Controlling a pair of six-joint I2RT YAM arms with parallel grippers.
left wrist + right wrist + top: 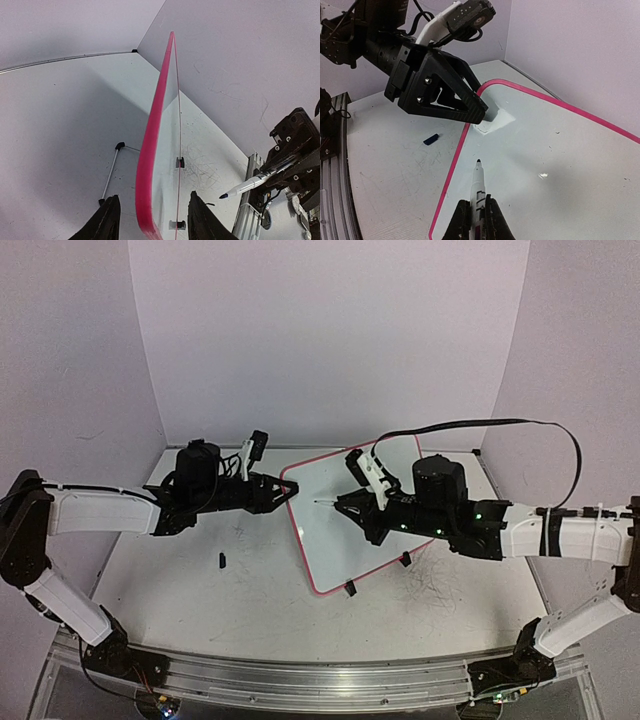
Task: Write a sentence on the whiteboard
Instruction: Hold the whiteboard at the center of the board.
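The whiteboard [345,535] sits in the middle of the overhead view on the white table [190,590], turned at an angle, with its pink rim running from upper right to lower centre and two small black feet showing along its lower edge. The left gripper [288,490] reaches in from the left of the frame, and its two fingers [107,222] straddle the board's left corner, one on each side of the rim; I cannot tell whether they press on it or stand just off it. The right gripper [476,220] comes in from the right, clenched on a marker [478,187] whose dark tip points left over the white face, near the corner where the left gripper is. A small dark piece [221,561] lies on the table at the lower left of the board, well apart from it.
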